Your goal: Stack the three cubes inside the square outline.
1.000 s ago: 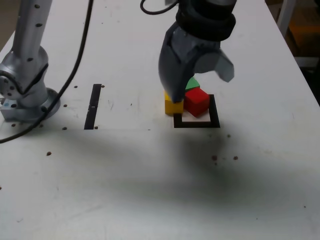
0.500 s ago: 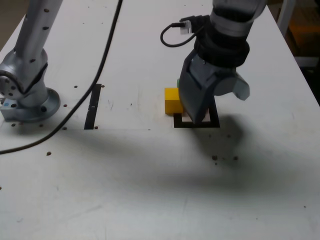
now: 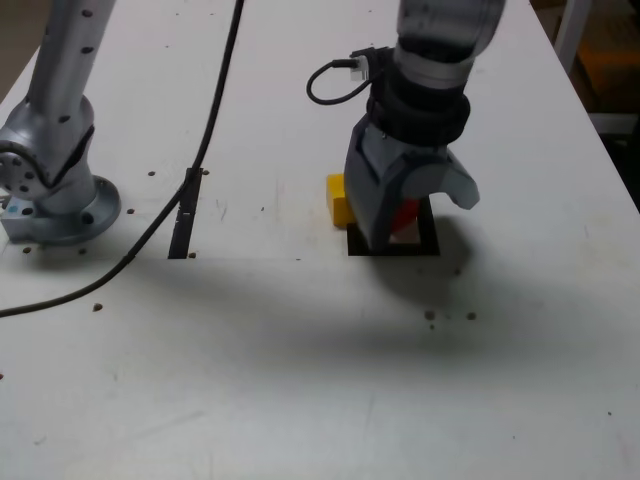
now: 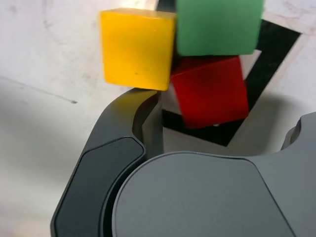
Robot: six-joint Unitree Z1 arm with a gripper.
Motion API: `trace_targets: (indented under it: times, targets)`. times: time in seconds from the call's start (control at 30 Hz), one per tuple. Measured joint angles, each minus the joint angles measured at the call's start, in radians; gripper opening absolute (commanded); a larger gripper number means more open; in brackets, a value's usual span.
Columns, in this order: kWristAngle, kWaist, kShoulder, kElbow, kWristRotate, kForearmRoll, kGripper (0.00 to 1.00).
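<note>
Wrist view, near to far. Nearest: hand with jaws spread wide and empty, one finger tip against the yellow cube, the other jaw off at the frame's edge. Between the jaws: red cube, skewed across a corner of the square outline (partly on the white centre, partly over the black tape). Beyond: green cube, apparently touching the red one; stacked or merely behind, not decidable here.

Exterior view: hand low over the outline on the white desk, red cube barely showing beneath, yellow cube just outside the tape on the view's left.

Likely step: grasping the red cube. For a clean grip: jaws squared to two opposite faces, lowered clear of the yellow neighbour, closed gently, then the cube centred inside the tape as the base of the stack.
</note>
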Motion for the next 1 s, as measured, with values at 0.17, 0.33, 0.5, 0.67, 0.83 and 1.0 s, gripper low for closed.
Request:
trace_targets:
  times: [0.17, 0.33, 0.5, 0.67, 0.83, 1.0]
  targets:
    - [0.017, 0.009, -0.014, 0.039, 0.032, -0.053, 0.95]
    - [0.047, 0.028, -0.035, 0.08, 0.039, -0.084, 0.94]
    - [0.066, 0.035, -0.04, 0.086, 0.035, -0.073, 0.93]
    - [0.08, 0.037, -0.038, 0.08, 0.029, -0.052, 0.88]
    - [0.1, 0.037, -0.025, 0.055, 0.025, -0.014, 0.81]
    - [0.108, 0.037, -0.022, 0.047, 0.031, -0.003, 0.78]
